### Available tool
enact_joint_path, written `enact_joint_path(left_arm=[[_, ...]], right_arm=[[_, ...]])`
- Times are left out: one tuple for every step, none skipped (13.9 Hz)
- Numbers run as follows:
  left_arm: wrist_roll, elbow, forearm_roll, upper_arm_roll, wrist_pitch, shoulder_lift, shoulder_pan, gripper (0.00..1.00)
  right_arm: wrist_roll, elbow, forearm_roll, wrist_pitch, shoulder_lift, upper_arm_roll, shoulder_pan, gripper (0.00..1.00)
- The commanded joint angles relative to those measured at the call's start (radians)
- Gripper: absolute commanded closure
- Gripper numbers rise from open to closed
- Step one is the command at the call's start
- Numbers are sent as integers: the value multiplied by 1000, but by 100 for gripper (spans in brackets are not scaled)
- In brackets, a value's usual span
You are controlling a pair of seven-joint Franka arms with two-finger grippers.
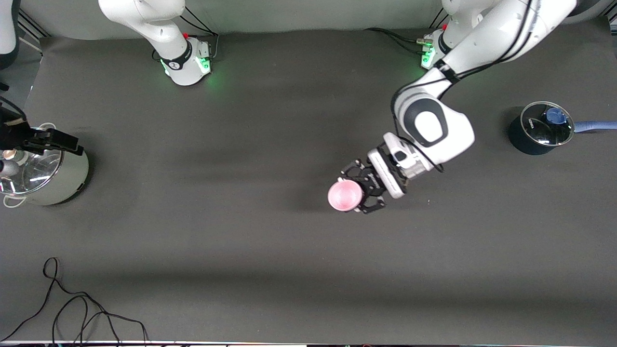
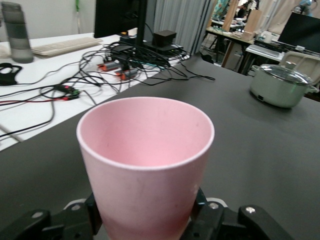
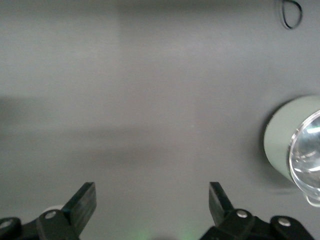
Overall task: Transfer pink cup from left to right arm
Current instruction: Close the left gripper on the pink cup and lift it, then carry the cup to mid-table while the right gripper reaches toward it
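The pink cup (image 1: pixel 344 195) is a small pale-pink tapered cup, upright with its rim up. My left gripper (image 1: pixel 355 192) is shut on its lower wall and holds it high above the middle of the table. In the left wrist view the cup (image 2: pixel 145 160) fills the middle, with the black fingers (image 2: pixel 200 207) pressed against both sides of its base and my left gripper (image 2: pixel 146 220) around it. My right gripper (image 3: pixel 152 200) is open and empty, high over bare table near the right arm's base; it shows at the left edge of the front view.
A pale-green pot with a glass lid (image 1: pixel 46 176) stands at the right arm's end, also in the wrist views (image 2: pixel 280 85) (image 3: pixel 295 145). My right gripper (image 1: pixel 46 139) hangs near it. A dark pot with a blue-knobbed lid (image 1: pixel 540 127) stands at the left arm's end. A black cable (image 1: pixel 72 308) lies near the front edge.
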Motion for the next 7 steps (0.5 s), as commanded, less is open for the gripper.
enact_joint_path(left_arm=[[11, -2, -39, -33, 12, -24, 0, 74], [11, -5, -39, -67, 11, -26, 21, 74], [11, -8, -39, -102, 7, -26, 58, 74], [11, -12, -39, -150, 7, -24, 95, 74], [11, -23, -38, -193, 6, -24, 138, 74], [11, -35, -38, -237, 6, -23, 176, 74], [11, -43, -38, -262, 4, -23, 198, 75]], right_arm=[[45, 48, 15, -2, -5, 1, 77, 0], [115, 53, 19, 0, -5, 1, 115, 0], [183, 58, 50, 6, -2, 1, 145, 0], [238, 67, 85, 19, 15, -1, 172, 0], [289, 81, 105, 24, 30, 1, 194, 0], [341, 103, 119, 26, 51, 1, 223, 0], [391, 131, 127, 26, 78, 1, 261, 0]])
